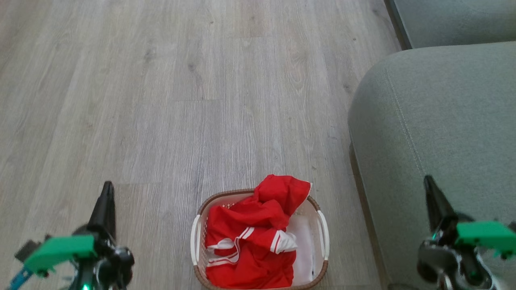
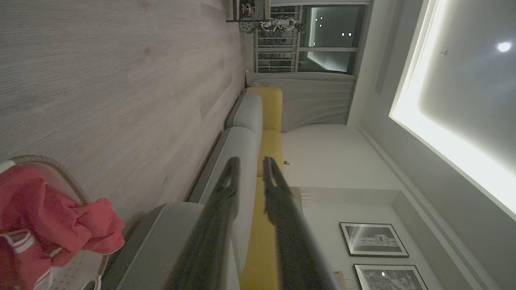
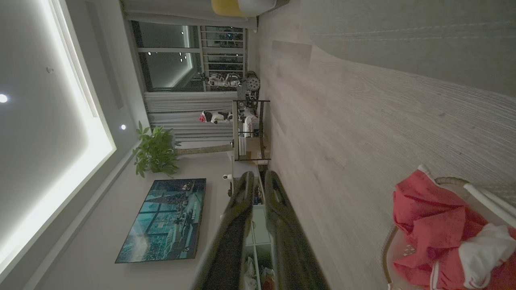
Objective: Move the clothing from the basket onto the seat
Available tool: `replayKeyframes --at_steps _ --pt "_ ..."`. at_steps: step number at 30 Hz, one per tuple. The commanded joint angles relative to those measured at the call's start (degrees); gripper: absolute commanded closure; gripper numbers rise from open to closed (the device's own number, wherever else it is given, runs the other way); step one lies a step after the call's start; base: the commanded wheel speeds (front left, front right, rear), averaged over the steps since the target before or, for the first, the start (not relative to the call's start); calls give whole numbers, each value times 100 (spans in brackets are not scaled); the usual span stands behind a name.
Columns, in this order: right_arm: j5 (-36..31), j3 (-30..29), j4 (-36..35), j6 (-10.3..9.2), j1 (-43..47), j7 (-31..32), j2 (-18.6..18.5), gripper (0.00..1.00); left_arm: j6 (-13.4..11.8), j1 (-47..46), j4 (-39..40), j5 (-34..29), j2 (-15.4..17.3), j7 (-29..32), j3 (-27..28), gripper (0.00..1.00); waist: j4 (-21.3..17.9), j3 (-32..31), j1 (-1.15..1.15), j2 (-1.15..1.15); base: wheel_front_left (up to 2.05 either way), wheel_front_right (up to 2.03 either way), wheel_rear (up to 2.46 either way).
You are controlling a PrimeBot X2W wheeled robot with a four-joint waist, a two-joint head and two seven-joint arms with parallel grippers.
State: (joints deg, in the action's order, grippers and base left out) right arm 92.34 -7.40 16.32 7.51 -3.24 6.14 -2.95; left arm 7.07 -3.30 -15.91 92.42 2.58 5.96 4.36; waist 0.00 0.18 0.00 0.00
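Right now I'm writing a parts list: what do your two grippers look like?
The left gripper and right gripper each have two long, dark, tapering fingers on a black wrist housing that carries a bright green block. A blue part shows beside the left one's block.

Pale grey wood-look plank floor (image 1: pixel 201 100), oval cream basket (image 1: pixel 219 196) standing on it at the near edge, grey-green seat (image 1: pixel 435 121) along its right side, just beside the basket
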Motion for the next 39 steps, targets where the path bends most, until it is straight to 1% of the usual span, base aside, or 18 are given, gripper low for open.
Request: replayKeyframes --at_steps 1,3,14,21,29,39 --pt "-1 5 12 -1 5 -2 0 0 -1 4 -18 1 -1 -1 -1 0 0 0 0 0 0 0 0" --pt "-1 31 201 -1 111 -3 4 0 -2 107 -202 1 -12 -3 -11 0 0 0 0 0 0 0 0" --pt "-40 147 -71 -1 132 -188 5 0 0 92 -26 1 -8 -184 -113 0 1 1 0 0 0 0 0" --pt "-173 196 -256 -1 137 -308 5 0 3 64 113 -147 -3 -303 -177 0 -10 5 0 0 0 0 0" --pt "-377 225 -437 -1 139 -427 5 0 6 42 264 -461 0 -422 -224 0 -23 12 0 0 0 0 0" --pt "-964 338 -690 -1 167 -596 -49 0 9 17 437 -1249 2 -591 -349 0 -25 25 0 0 0 0 0"
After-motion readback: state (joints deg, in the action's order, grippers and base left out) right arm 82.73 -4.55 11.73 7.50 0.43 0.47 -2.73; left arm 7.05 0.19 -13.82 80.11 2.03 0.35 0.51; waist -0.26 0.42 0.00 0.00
